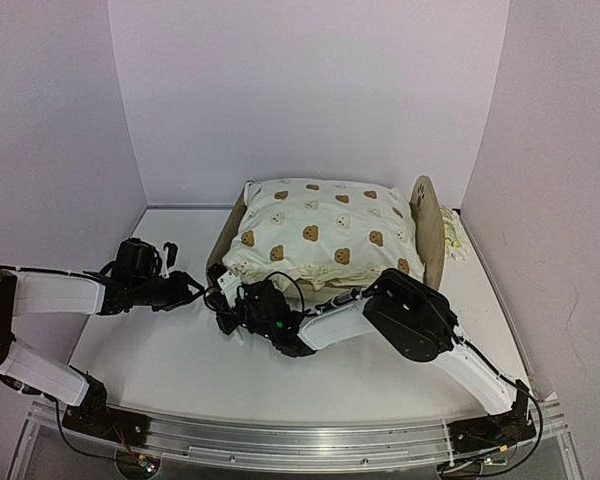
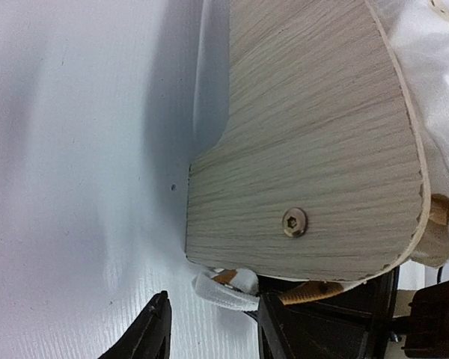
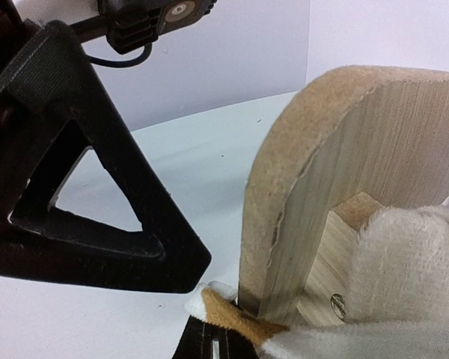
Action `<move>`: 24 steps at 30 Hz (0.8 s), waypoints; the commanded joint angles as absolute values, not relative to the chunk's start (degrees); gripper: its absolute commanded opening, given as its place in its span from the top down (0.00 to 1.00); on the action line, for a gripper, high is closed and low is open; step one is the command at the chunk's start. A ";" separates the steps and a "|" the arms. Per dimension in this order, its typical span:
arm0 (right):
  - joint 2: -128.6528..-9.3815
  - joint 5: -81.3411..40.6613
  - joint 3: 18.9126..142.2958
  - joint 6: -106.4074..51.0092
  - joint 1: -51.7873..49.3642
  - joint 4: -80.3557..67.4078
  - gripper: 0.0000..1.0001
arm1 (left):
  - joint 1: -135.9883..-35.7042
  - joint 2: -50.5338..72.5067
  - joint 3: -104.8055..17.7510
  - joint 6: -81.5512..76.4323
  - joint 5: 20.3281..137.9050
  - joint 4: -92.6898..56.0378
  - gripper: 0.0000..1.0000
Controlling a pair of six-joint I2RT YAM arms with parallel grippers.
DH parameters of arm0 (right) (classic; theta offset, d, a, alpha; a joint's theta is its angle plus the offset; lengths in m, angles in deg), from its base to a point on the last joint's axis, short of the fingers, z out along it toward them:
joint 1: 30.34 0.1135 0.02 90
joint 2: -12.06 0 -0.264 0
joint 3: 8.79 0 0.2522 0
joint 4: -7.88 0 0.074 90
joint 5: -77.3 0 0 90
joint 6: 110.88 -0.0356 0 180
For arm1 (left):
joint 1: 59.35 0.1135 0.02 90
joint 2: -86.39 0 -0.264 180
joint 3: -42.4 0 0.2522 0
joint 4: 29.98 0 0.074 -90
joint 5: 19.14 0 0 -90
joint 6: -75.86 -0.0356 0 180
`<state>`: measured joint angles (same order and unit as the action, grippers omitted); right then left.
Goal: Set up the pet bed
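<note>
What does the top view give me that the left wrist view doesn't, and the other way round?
Top only: the whole printed top of the cushion on the pet bed, a small pillow beside it. Left wrist only: the hex screw in the end board, a white strap by the left gripper. Shared: that board and cushion edge.

Bright, even light comes from above. In the left wrist view the white table (image 2: 60, 149) washes out toward glare, with a soft grey shadow beside the pet bed (image 2: 307, 149), whose wood grain is sharp. The overhead view bows slightly at its edges.
</note>
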<state>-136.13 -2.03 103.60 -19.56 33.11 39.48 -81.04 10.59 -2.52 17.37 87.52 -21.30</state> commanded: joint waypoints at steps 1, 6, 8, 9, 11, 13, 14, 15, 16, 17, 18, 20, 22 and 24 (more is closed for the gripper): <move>-137.85 2.46 104.92 -16.68 33.21 45.69 1.00 | -81.18 12.27 -2.78 16.92 89.51 -22.76 0.60; -140.00 3.15 106.54 -14.81 33.57 49.29 1.00 | -81.09 13.89 -2.68 17.52 86.03 -21.97 0.60; -140.42 3.72 106.90 -13.86 33.85 49.96 1.00 | -80.68 14.45 -3.90 17.88 81.86 -20.00 0.59; -140.54 4.06 106.97 -13.20 33.96 50.35 1.00 | -80.22 14.57 -4.75 17.95 80.70 -19.21 0.58; -140.76 4.93 106.80 -11.38 34.31 51.37 1.00 | -79.28 13.87 -6.65 17.49 80.82 -18.87 0.57; -141.17 6.72 106.81 -8.96 34.78 52.63 0.99 | -78.54 11.77 -9.10 16.11 81.88 -18.75 0.56; -141.32 7.59 106.94 -7.99 34.93 52.93 0.99 | -78.24 10.41 -10.09 15.11 83.40 -19.20 0.56; -141.46 8.23 107.04 -7.22 35.05 53.17 0.99 | -78.00 8.95 -11.06 14.01 85.27 -19.65 0.56; -141.56 8.43 107.06 -6.79 35.08 53.26 0.99 | -77.90 7.09 -12.44 12.67 87.64 -19.75 0.56; -141.63 8.55 107.02 -6.60 35.06 53.27 0.99 | -77.81 4.76 -14.30 11.59 89.40 -19.44 0.57; -141.65 8.49 107.00 -6.35 35.09 53.28 0.99 | -77.73 3.35 -15.68 10.72 90.90 -19.15 0.57; -141.66 8.38 106.88 -5.96 35.15 53.36 0.99 | -77.50 -0.27 -18.65 9.17 94.22 -18.11 0.58; -141.55 8.31 106.51 -5.65 35.14 53.41 0.99 | -77.37 -3.37 -21.22 8.33 96.23 -16.40 0.60; -141.33 8.33 106.18 -5.10 35.22 53.50 0.99 | -77.38 -5.22 -22.65 7.42 98.11 -14.40 0.61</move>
